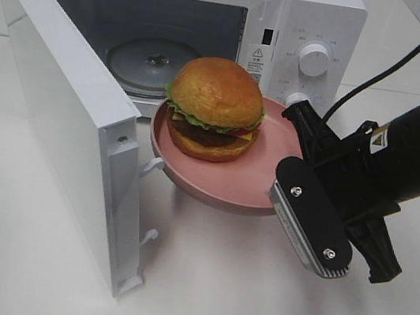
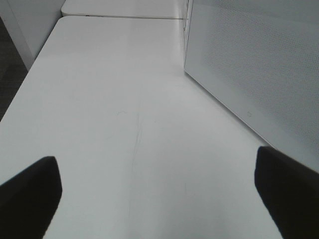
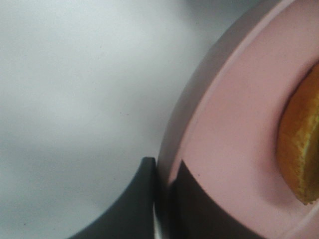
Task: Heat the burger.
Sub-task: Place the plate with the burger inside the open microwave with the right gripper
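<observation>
Burger point(image 1: 214, 106) on pink plate point(image 1: 224, 192), held before open microwave point(image 1: 319, 23).
Right gripper point(image 3: 163, 184) clenched on plate rim; left gripper point(image 2: 158, 194) fingers spread, holding nothing.

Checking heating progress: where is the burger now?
High view, centre: the burger sits on the pink plate, which the right gripper holds by its rim, just in front of the open microwave.

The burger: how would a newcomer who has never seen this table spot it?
Find the white microwave with its door swung open. Before its opening, the right gripper pinches the rim of a pink plate. The burger sits on that plate, the only glossy brown dome.
</observation>
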You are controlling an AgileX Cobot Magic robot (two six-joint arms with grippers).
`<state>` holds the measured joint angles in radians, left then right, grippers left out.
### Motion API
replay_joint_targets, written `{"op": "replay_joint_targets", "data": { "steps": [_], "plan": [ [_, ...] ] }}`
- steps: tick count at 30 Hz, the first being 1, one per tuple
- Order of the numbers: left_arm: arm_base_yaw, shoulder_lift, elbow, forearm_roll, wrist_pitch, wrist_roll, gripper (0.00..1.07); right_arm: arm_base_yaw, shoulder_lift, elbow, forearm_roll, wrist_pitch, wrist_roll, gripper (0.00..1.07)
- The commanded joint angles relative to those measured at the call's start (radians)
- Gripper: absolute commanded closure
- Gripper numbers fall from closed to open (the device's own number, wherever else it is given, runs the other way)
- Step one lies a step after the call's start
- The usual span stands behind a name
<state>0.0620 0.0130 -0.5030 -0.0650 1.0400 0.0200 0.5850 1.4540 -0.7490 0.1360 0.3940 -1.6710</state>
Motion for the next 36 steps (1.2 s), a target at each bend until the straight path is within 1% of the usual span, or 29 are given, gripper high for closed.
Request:
{"op": "replay_joint_targets", "data": {
  "steps": [1, 3, 5, 6, 7, 11, 15, 18, 20, 27, 31, 36],
  "plan": [
    [-0.004, -0.003, 0.004, -0.005, -0.003, 0.002, 0.09, 0.022, 0.006, -0.033, -0.032, -0.051, 0.023, 1.07],
    [-0.004, -0.003, 0.004, -0.005, -0.003, 0.002, 0.09, 0.029, 0.013, -0.039, -0.045, -0.051, 0.037, 1.07],
    [-0.004, -0.003, 0.004, -0.005, -0.003, 0.002, 0.09, 0.038, 0.053, -0.077, -0.094, -0.047, 0.089, 1.07],
    [-0.004, -0.003, 0.004, -0.005, -0.003, 0.002, 0.09, 0.038, 0.053, -0.077, -0.094, -0.047, 0.089, 1.07],
    [-0.004, -0.003, 0.004, -0.005, -0.003, 0.002, 0.09, 0.038, 0.072, -0.098, -0.104, -0.039, 0.094, 1.07],
    [-0.004, -0.003, 0.004, -0.005, -0.003, 0.002, 0.09, 0.038, 0.1, -0.128, -0.104, -0.031, 0.094, 1.07],
    [-0.004, -0.003, 0.004, -0.005, -0.003, 0.002, 0.09, 0.038, 0.146, -0.189, -0.104, 0.015, 0.094, 1.07],
    [-0.004, -0.003, 0.004, -0.005, -0.003, 0.002, 0.09, 0.038, 0.155, -0.198, -0.104, 0.017, 0.094, 1.07],
    [-0.004, -0.003, 0.004, -0.005, -0.003, 0.002, 0.09, 0.038, 0.184, -0.242, -0.104, 0.04, 0.094, 1.07],
    [-0.004, -0.003, 0.004, -0.005, -0.003, 0.002, 0.09, 0.038, 0.22, -0.286, -0.108, 0.056, 0.093, 1.07],
    [-0.004, -0.003, 0.004, -0.005, -0.003, 0.002, 0.09, 0.038, 0.259, -0.336, -0.108, 0.094, 0.093, 1.07],
    [-0.004, -0.003, 0.004, -0.005, -0.003, 0.002, 0.09, 0.038, 0.283, -0.373, -0.108, 0.1, 0.093, 1.07]
  ]
}}
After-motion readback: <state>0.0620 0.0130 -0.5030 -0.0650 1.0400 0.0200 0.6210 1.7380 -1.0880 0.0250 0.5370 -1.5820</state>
